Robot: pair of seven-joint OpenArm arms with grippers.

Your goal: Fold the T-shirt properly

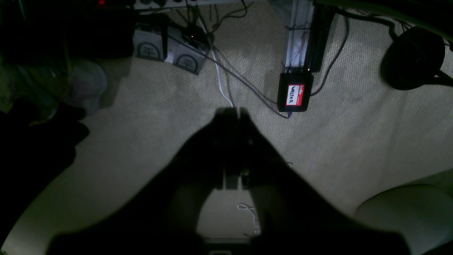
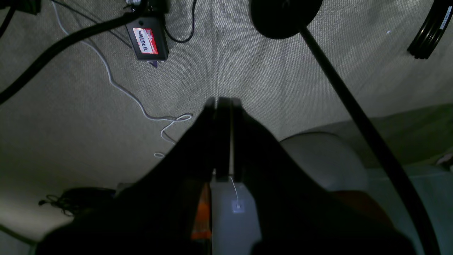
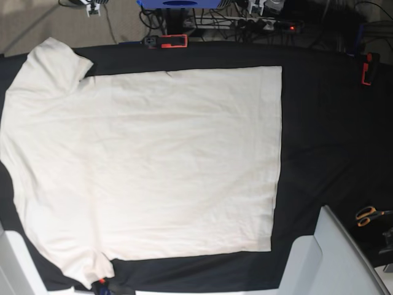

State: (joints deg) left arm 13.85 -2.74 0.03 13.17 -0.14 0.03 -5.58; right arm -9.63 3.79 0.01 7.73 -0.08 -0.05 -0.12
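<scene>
Lying flat across the black tablecloth (image 3: pixel 325 110), the T-shirt (image 3: pixel 147 160) fills most of your base view. Its straight hem runs down the right side, well short of the cloth's right edge. One short sleeve (image 3: pixel 55 61) sits at the far left and the other (image 3: pixel 86 264) at the near left, close to the table's near edge. The fabric looks smooth, with only faint creases.

You have neither arm over the shirt. In the left wrist view, the left gripper (image 1: pixel 234 111) shows as a dark silhouette with its fingertips pressed together and nothing between them. It hangs above beige carpet (image 1: pixel 148 120), not the table. Beyond it you can see a black box with a red name sticker (image 1: pixel 295 94), some cables (image 1: pixel 226 71) and a round black stand base (image 1: pixel 414 58).

The right wrist view tells you the same of the other arm. The right gripper (image 2: pixel 223 102) is clenched on nothing, its tips meeting over the same carpet (image 2: pixel 265 78). A thin white cable (image 2: pixel 124 90) loops across the floor just left of it, and the stickered box (image 2: pixel 147 40) lies at the far left.

Back in the base view, red clamps (image 3: pixel 166 41) pin the tablecloth at the far edge. Orange-handled scissors (image 3: pixel 368 215) rest on the black cloth at the near right, apart from the shirt.
</scene>
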